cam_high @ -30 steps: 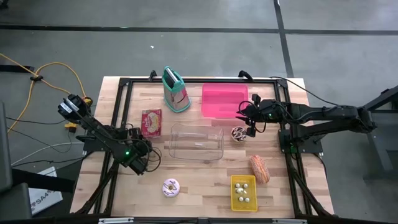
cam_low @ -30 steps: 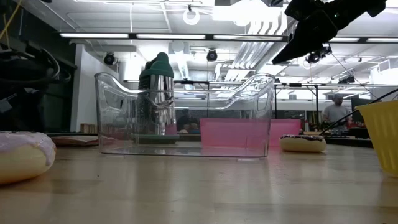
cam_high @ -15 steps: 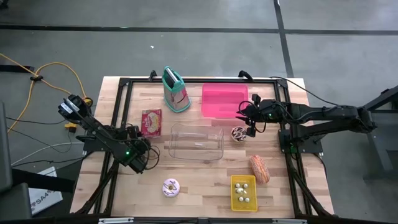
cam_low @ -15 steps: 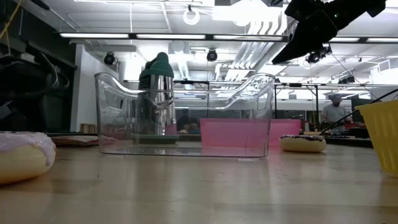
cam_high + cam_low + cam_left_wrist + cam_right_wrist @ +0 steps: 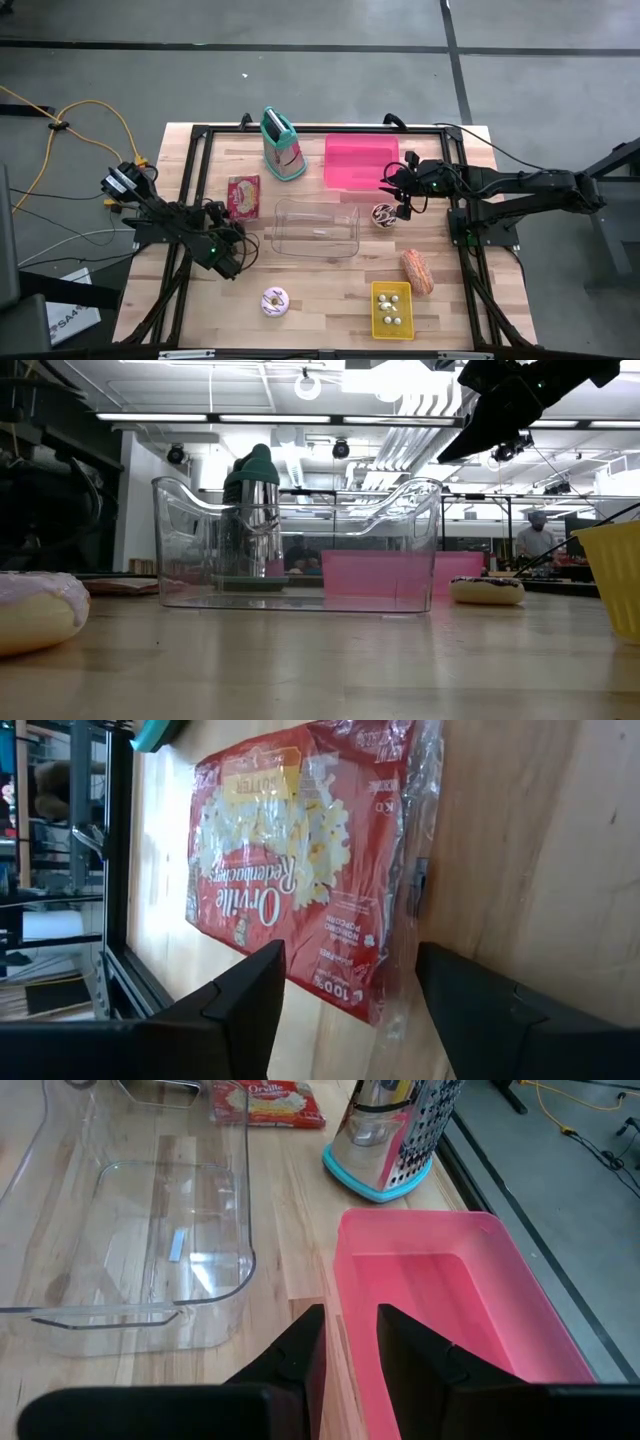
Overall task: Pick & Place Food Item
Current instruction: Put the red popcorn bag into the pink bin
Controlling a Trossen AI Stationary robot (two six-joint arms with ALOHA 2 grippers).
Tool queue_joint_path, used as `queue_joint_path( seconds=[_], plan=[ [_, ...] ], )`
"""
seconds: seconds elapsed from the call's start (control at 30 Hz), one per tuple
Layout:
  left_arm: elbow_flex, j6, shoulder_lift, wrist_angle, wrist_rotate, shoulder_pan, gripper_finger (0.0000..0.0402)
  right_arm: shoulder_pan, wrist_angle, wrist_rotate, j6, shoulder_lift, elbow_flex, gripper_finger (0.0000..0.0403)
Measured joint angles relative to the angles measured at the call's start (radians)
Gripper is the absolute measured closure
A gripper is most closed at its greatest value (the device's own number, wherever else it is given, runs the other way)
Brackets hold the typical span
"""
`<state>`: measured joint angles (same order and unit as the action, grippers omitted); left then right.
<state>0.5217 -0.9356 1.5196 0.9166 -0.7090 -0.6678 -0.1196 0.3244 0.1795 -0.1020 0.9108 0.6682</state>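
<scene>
Left gripper (image 5: 232, 262) spread wide and empty, lined up on the popcorn bag (image 5: 300, 850) lying flat on the table (image 5: 330, 285), so nothing's picked yet.

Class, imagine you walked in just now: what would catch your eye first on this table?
Probably the bright pink bin at the far side, with the clear tub at the table's centre before it. Next, the left pincer, open and facing the red popcorn packet. A yellow tray sits at the near edge.
</scene>
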Motion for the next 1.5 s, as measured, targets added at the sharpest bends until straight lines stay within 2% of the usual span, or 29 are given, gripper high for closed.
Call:
queue_joint_path(
  seconds=[0.33, 0.73, 1.5],
  plan=[
    [-0.001, 0.022, 0.002, -0.009, -0.005, 0.002, 0.0194, 0.000, 0.000, 0.000, 0.000, 0.000, 0.000, 0.0321],
    [-0.001, 0.056, 0.002, -0.013, -0.011, 0.071, 0.0195, 0.000, 0.000, 0.000, 0.000, 0.000, 0.000, 0.0321],
    [-0.003, 0.048, 0.003, 0.004, -0.039, 0.087, 0.0195, 0.000, 0.000, 0.000, 0.000, 0.000, 0.000, 0.0321]
  ],
)
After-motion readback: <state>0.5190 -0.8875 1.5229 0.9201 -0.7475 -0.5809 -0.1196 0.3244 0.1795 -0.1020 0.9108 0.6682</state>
